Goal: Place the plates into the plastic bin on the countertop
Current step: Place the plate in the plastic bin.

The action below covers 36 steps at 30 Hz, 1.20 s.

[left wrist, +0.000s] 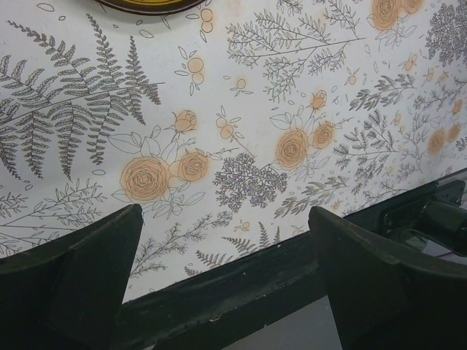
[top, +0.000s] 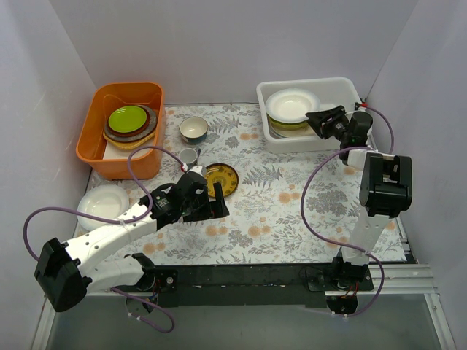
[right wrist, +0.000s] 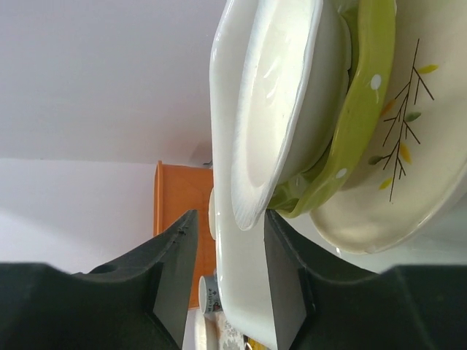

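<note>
Floral bench (top: 292, 211); in the bin (top: 328, 82) the white plate (right wrist: 281, 95) lies just ahead of my right hand (right wrist: 230, 233), its rim between fingers (right wrist: 175, 270) spread partway, not pinching. I'd widen fully, then back straight out.

Three plain white walls close in the space: back wall (top: 219, 44), left wall (top: 36, 109) and right wall (top: 430, 80). The light is soft and even, with faint shadows. A grey surface (top: 255, 328) runs along the near edge.
</note>
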Tool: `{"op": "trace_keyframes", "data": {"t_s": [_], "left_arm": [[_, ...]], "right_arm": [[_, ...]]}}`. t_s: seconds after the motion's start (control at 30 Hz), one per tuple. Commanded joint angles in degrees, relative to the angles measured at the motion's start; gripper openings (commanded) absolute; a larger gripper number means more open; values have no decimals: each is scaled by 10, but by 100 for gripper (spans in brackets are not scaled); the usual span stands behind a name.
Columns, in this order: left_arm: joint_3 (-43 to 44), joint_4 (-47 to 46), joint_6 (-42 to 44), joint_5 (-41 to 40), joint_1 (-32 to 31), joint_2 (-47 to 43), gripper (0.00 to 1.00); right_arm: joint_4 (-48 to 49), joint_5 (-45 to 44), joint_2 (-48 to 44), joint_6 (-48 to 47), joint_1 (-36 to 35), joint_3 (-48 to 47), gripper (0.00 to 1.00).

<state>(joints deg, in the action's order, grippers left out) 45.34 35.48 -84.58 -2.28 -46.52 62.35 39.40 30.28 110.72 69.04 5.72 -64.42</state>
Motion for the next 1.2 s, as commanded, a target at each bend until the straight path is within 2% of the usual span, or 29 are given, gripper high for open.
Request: {"op": "trace_keyframes", "data": {"t_s": [0.0, 0.4, 0.8, 1.17], "left_arm": [[-3, -4, -3, 4, -2, -16, 98], [-3, -1, -9, 5, -2, -36, 98], [3, 18, -13, 0, -2, -65, 98], [8, 37, -5, -7, -2, -58, 98]], "right_arm": [[10, 13, -26, -11, 8, 35, 51], [-35, -12, -137, -55, 39, 108, 60], [-87, 35, -268, -137, 49, 114, 61], [-238, 36, -428, -280, 6, 126, 62]]}}
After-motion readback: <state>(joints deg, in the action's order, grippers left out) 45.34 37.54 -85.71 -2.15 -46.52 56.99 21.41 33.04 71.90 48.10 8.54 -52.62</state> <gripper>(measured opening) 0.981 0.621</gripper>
